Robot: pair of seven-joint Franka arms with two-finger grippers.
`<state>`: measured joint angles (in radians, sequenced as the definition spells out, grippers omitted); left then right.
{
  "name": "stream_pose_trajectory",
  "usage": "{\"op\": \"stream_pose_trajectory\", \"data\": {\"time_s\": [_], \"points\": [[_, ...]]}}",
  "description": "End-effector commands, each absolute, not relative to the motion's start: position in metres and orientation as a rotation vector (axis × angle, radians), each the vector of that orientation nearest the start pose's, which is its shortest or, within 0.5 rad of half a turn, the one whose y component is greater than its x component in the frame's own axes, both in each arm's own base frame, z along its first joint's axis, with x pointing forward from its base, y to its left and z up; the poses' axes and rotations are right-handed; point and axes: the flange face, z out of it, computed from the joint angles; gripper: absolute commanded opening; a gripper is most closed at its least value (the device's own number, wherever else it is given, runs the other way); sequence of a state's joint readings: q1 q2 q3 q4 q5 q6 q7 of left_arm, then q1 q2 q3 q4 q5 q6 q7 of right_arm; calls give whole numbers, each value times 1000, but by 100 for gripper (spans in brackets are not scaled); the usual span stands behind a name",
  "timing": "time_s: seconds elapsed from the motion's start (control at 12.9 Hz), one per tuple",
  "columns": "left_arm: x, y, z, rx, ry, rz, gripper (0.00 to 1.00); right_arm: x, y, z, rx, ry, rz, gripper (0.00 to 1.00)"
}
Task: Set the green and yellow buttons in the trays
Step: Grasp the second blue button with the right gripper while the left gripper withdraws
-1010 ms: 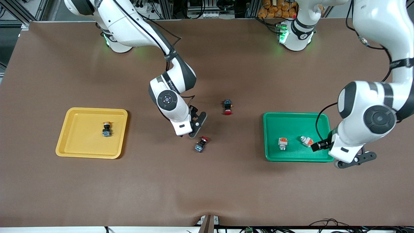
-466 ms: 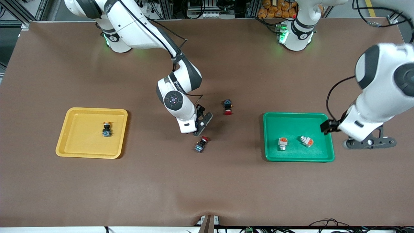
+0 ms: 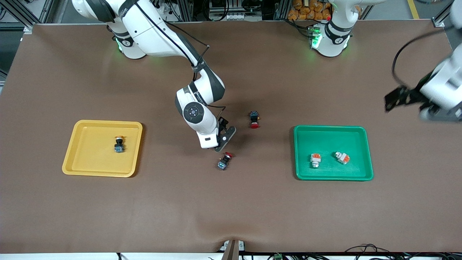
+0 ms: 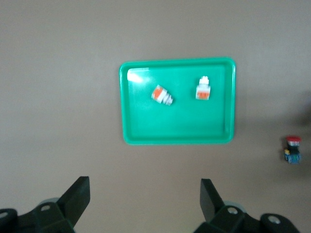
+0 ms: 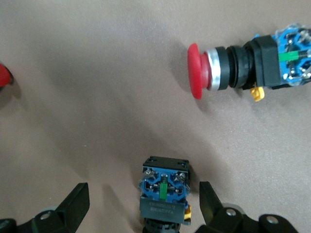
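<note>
A yellow tray (image 3: 103, 148) is seen toward the right arm's end of the table, and one yellow-capped button (image 3: 118, 144) with a black body lies inside it, apart from the rim. Near the middle of the table the right gripper (image 3: 221, 139) is held low, just above the brown mat (image 3: 231, 206). In the front view its fingers are masked by the wrist. In the right wrist view its jaws are shown spread wide, with a black-bodied switch with a blue end (image 5: 164, 194) standing between the fingers (image 5: 73, 206), untouched by either; its cap cannot be made out there, and this switch is hidden under the gripper in the front view. Two red-capped switches lie on the mat close by: one (image 3: 224, 161) nearer the front camera than the gripper, one (image 3: 254, 119) beside it toward the left arm's end. In the right wrist view one red-capped switch (image 5: 243, 60) is shown large, lying on its side.

A green tray (image 3: 332, 152) is seen toward the left arm's end, holding two whitish buttons with orange blocks (image 3: 315, 159) (image 3: 341, 157), well apart from each other. The left gripper (image 3: 400, 98) is raised near the table's edge. In the left wrist view its jaws are shown parted and empty, and the green tray (image 4: 178, 137) with both buttons is seen past them.
</note>
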<state>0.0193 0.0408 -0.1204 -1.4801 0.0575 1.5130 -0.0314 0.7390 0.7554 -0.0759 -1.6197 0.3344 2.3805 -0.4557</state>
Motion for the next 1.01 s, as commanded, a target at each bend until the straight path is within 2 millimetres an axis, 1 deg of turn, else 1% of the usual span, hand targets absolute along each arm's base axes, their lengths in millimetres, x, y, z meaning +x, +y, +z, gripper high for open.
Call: {"op": "stream_pose_trajectory", "data": {"time_s": [0.0,0.08,0.16,0.31,0.39,0.47,0.54,0.62,0.7,0.78,0.85,0.93], "points": [[518,-49,671,-3088,120,8,100,536,435,184,-2669,-1289,0,39],[507,-47,679,-3091,111,-10,100,537,434,184,-2670,-1291,-4,3],[495,-46,681,-3107,105,-17,100,537,434,185,-2671,-1309,-5,0],[480,-31,668,-3156,52,-39,100,542,429,188,-2683,-1345,-5,0],[482,-22,667,-3158,27,-76,100,544,425,191,-2686,-1349,-4,0],[485,-11,670,-3159,-3,-86,100,547,422,198,-2690,-1348,-3,0],[493,-8,671,-3150,-7,-94,100,553,415,213,-2697,-1334,1,0],[505,-5,674,-3133,-15,-108,100,563,400,233,-2711,-1310,7,0],[516,-3,677,-3102,1,-117,100,580,373,260,-2736,-1251,3,0],[524,-2,672,-3095,17,-105,100,599,337,285,-2759,-1168,-2,0],[526,-2,673,-3092,59,-106,100,613,296,303,-2783,-1082,9,0],[526,-3,673,-3094,88,-106,100,624,256,317,-2807,-998,14,0]]}}
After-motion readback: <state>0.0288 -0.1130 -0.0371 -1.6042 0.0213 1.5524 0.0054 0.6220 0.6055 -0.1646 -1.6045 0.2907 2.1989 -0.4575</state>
